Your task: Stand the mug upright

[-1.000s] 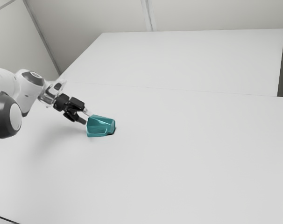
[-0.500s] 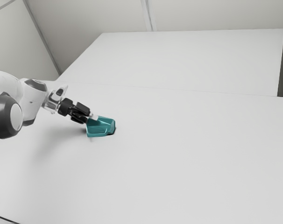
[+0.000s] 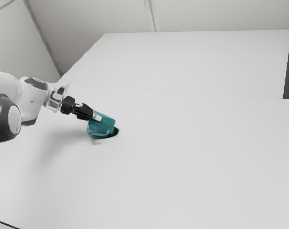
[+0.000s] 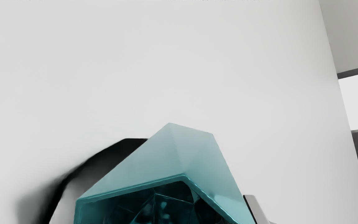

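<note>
1 teal mug [image 3: 104, 125], shiny w/ flat sides & pointy corners, is tipped over 1 smooth white table [image 3: 182, 157], at the ext. view's left. Its mouth faces the gripper. 1 black gripper [image 3: 94, 117] pinches the mug by its rim; 1 gray fingertip [image 4: 254, 207] is at its outside. 1 dark shadow [image 3: 114, 133] lies under it.

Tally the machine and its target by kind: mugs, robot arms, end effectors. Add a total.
1 teal, faceted, glossy mug
1 white, jointed robot arm with dark grey bands
1 black, two-finger end effector
Total: 3
</note>
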You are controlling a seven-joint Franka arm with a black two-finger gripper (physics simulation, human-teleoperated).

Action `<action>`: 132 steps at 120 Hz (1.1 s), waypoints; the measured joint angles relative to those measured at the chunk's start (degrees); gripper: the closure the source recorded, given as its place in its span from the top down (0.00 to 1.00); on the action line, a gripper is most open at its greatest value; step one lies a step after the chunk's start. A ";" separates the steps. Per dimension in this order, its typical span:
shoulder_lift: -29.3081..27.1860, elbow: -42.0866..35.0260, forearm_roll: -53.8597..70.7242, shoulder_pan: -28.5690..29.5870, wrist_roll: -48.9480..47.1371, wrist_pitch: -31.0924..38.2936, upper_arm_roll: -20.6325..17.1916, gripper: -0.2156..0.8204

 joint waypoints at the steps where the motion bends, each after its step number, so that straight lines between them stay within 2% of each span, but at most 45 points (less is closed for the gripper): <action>1: -0.13 0.00 0.00 -0.01 0.04 -0.03 0.00 0.07; 24: -4.47 -0.15 0.85 -1.31 0.65 -0.68 0.05 0.05; 36: -8.23 -0.17 5.76 -3.45 -0.29 0.08 -0.15 0.05; 64: -14.74 0.27 29.43 -7.48 -8.28 7.57 -6.78 0.04; 84: -16.49 -0.19 45.24 -10.73 -17.16 13.72 -9.10 0.04; 96: -16.74 -3.18 51.80 -11.33 -22.32 18.82 -10.57 0.04; 112: -17.14 -7.14 56.10 -12.12 -28.84 24.95 -11.67 0.04; 132: -16.78 -8.86 58.43 -12.47 -35.62 28.80 -13.28 0.04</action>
